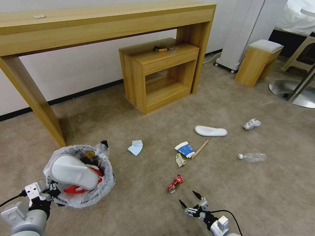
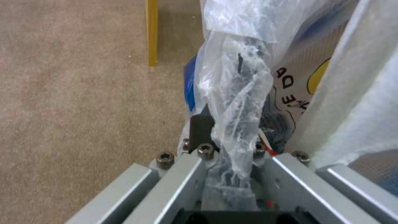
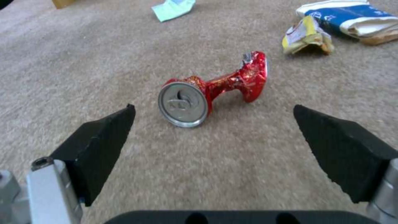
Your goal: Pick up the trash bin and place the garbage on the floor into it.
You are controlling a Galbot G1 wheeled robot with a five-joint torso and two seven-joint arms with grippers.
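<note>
At lower centre of the head view, my right gripper hovers with jaws apart just short of the crushed can, which lies on the floor. At lower left, my left gripper is clamped on the bag-lined rim of the trash bin, a slipper inside. The can's pinched waist may roll or slip as I close. Open carpet surrounds it; paper cup lies beyond.
</note>
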